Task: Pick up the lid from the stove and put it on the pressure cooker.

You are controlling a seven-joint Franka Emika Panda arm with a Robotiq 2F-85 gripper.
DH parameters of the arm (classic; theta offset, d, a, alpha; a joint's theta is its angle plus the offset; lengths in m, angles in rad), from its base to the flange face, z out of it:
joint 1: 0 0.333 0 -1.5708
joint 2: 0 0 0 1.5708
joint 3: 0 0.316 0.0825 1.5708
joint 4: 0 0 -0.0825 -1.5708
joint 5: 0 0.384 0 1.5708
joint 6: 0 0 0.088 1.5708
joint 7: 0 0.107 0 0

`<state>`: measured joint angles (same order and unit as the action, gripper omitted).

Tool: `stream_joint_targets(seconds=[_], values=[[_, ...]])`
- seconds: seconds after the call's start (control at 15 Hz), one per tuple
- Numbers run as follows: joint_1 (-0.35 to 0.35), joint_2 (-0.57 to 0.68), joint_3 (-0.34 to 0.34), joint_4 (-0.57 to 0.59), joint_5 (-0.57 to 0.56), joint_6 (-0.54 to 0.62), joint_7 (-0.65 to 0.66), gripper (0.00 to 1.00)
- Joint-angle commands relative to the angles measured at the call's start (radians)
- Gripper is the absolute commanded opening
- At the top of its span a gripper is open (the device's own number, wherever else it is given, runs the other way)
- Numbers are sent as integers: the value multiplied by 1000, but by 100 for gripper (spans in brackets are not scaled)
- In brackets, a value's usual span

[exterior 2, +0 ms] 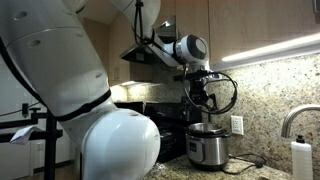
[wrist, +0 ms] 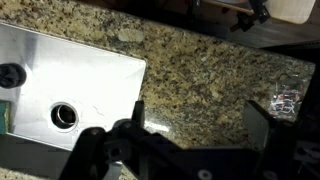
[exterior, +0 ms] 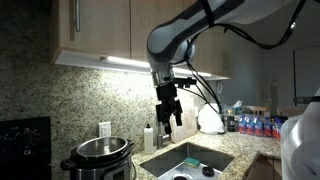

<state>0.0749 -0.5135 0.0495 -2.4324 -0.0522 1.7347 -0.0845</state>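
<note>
The pressure cooker point(exterior: 97, 158) stands on the granite counter, steel body with a black rim, its top open; it also shows in an exterior view point(exterior 2: 207, 146). The black stove point(exterior: 24, 143) is at the left edge, partly hidden behind the robot body in an exterior view point(exterior 2: 160, 128). I cannot make out the lid in any view. My gripper point(exterior: 168, 118) hangs in the air, fingers down, to the right of and above the cooker; in an exterior view point(exterior 2: 203, 101) it is above the cooker. In the wrist view the gripper point(wrist: 198, 125) is open and empty over bare granite.
A steel sink point(exterior: 190, 160) lies right of the cooker and shows in the wrist view point(wrist: 60, 70). A soap bottle point(exterior: 149, 137) and a wall outlet point(exterior: 104, 129) are behind. A faucet point(exterior 2: 293, 120) is at right. Cabinets hang overhead.
</note>
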Motion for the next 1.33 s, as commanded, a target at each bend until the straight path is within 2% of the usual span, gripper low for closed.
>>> stream_joint_targets(seconds=[0.0, 0.53, 0.67, 0.93, 1.27], values=[[2, 2, -1, 2, -1, -3, 1, 100], [2, 10, -1, 10, -1, -5, 0, 100], [6, 14, 8, -9, 5, 47, 17, 100], [43, -14, 16, -51, 91, 159, 14, 100], [114, -16, 58, -88, 176, 262, 4, 100]])
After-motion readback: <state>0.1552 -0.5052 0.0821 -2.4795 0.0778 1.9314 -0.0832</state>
